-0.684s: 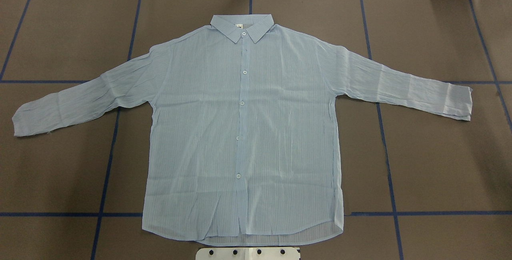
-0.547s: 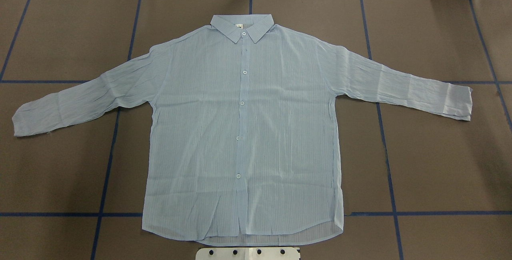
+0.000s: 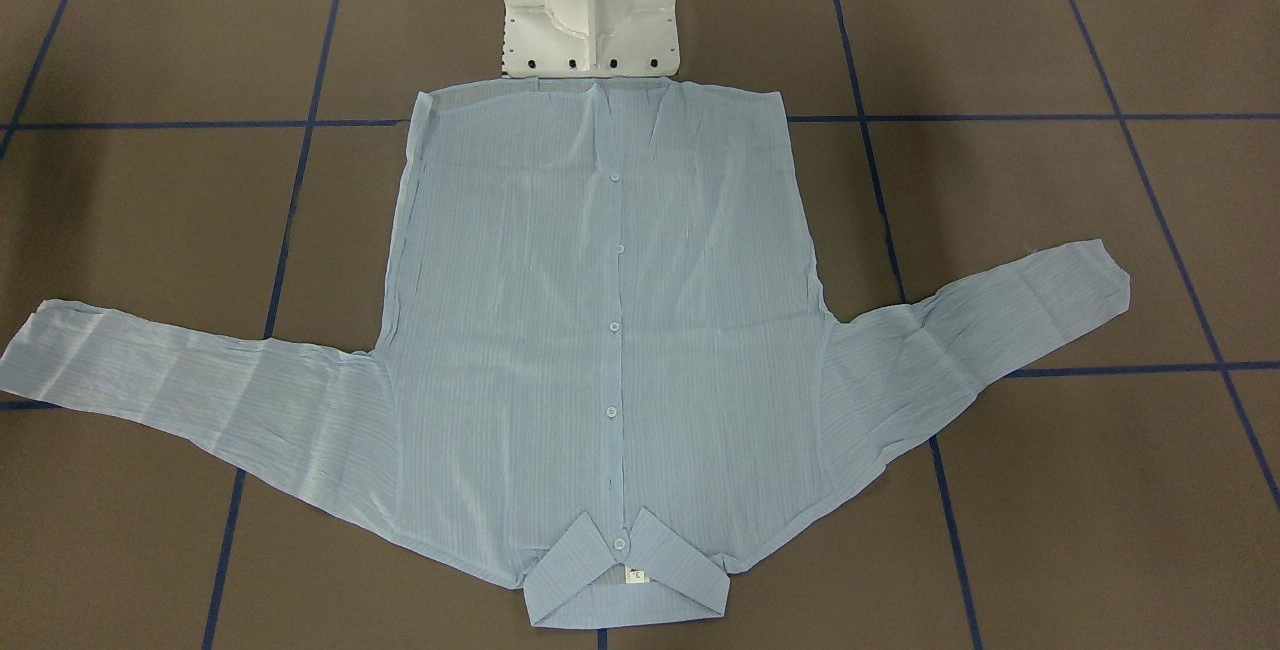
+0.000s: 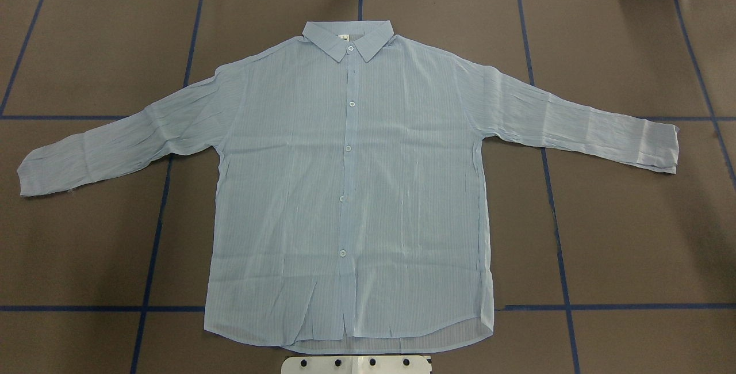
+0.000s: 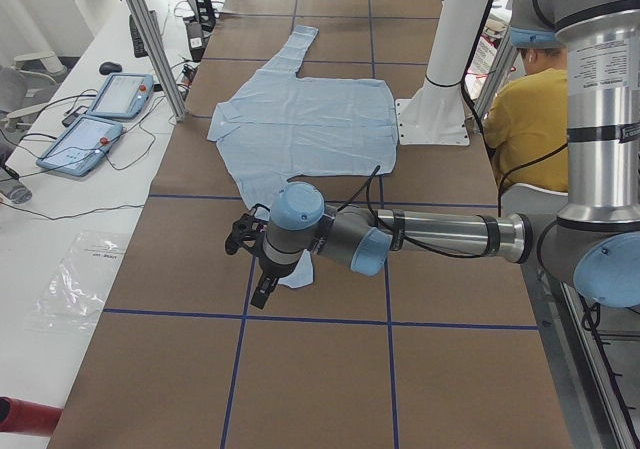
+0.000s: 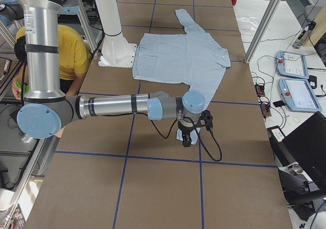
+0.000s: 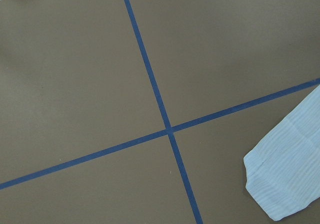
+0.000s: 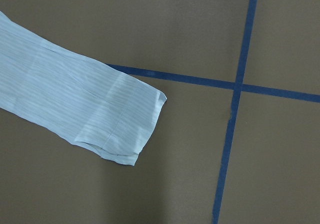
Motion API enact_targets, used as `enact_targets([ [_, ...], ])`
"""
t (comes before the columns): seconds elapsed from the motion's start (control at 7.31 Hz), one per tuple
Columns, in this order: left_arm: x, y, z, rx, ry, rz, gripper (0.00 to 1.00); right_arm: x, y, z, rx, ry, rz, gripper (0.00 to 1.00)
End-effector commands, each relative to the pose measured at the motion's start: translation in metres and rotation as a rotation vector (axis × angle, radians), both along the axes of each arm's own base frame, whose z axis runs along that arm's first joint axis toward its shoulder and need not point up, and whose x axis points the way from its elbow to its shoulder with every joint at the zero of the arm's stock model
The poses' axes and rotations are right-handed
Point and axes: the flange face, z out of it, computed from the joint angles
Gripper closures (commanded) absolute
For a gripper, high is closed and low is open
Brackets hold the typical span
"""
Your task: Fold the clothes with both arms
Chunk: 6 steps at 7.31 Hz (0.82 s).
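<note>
One counter point(image 4: 632, 236) carries one light-blue shirt point(image 4: 351, 190), flat, front up, collar away from the robot. Two arms, left arm point(image 5: 440, 234) and right arm point(image 6: 117, 106), each hold one gripper near a cuff point(image 8: 125, 129): left gripper point(image 5: 263, 291), right gripper point(image 6: 187, 140), spread or pressed together I cannot tell. Five buttons point(image 4: 347, 148) show.
</note>
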Motion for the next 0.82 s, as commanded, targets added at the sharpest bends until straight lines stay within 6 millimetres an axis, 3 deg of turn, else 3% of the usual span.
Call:
enact_targets([
  [0.0,0.000,-0.001,-0.003,0.020,0.001,0.002,0.00,-0.008,-0.003,0.002,0.017,0.007,-0.032,0.00],
  [0.27,0.001,0.000,-0.004,0.032,0.010,0.002,0.00,-0.012,-0.015,0.032,-0.059,-0.043,-0.023,0.00],
  [0.41,0.002,0.000,-0.003,0.030,0.010,0.002,0.00,-0.016,-0.021,0.028,-0.045,-0.053,-0.016,0.00],
  [0.68,0.003,-0.001,-0.005,0.034,0.010,0.006,0.00,-0.060,-0.058,0.028,-0.106,-0.008,-0.006,0.00],
])
